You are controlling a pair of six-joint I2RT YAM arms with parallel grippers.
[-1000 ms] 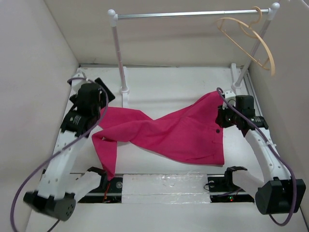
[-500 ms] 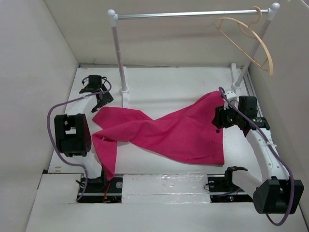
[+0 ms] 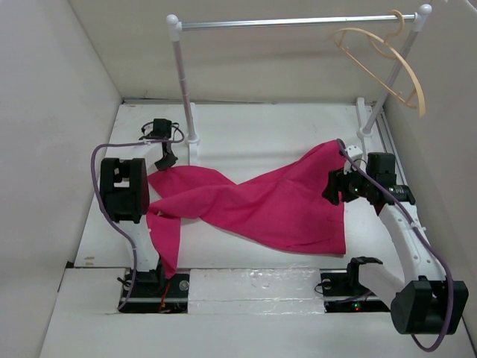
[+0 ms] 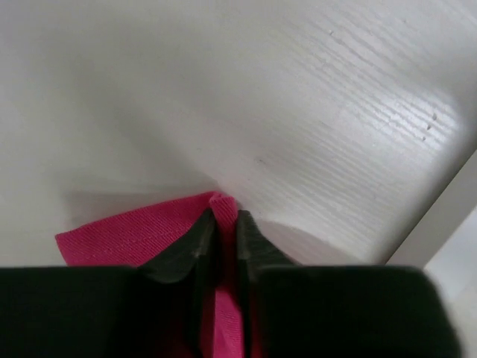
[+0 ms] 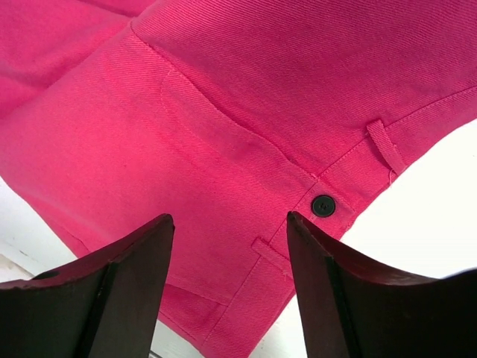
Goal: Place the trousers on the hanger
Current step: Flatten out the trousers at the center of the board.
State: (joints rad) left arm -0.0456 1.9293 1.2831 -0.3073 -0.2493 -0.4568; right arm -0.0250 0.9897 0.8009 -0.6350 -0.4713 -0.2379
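The pink trousers (image 3: 253, 205) lie spread flat on the white table, waistband to the right and legs to the left. At the far left leg end my left gripper (image 3: 165, 160) is shut on a pinched fold of the pink cloth (image 4: 223, 212). My right gripper (image 3: 335, 190) hovers open just above the waistband, with its fingers (image 5: 160, 246) apart over a belt loop and a black button (image 5: 323, 205), holding nothing. The tan wooden hanger (image 3: 373, 69) hangs by its hook from the right end of the rail, away from both grippers.
The silver rail (image 3: 298, 22) spans the back on white posts, the left post (image 3: 184, 82) standing just beside my left gripper. Side walls close in on both sides. One trouser leg trails toward the table's near edge (image 3: 168, 253).
My left arm came down to the far leg end and closed on the cloth. My right gripper opened above the waistband and drew slightly nearer.
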